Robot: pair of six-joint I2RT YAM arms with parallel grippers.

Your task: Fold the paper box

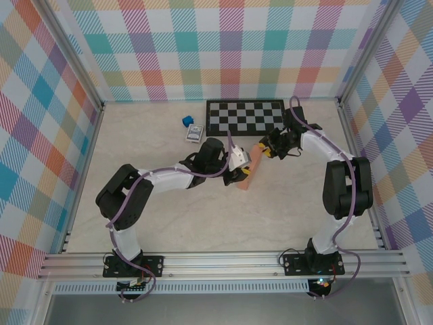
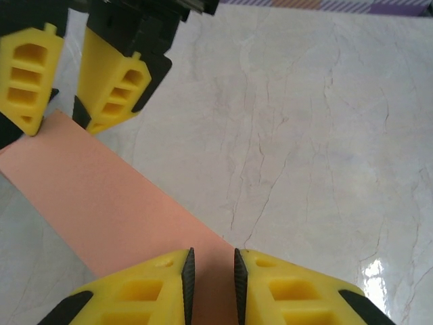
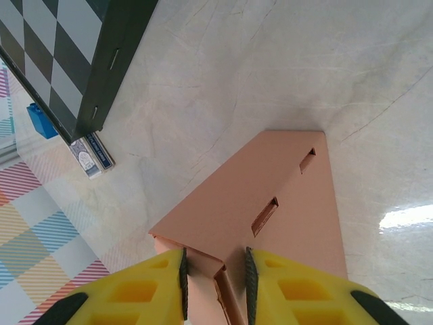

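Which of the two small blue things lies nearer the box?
The card pack, blue-and-white and flat, closer to the box; the solid-blue cube sits farther back.

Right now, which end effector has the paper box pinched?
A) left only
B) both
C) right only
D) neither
B: the paper box sits between the closed fingers of the left end effector and of the right end effector, one at each end.

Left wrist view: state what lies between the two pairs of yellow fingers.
In that view, the paper box spans it, from left fingers to right fingers.
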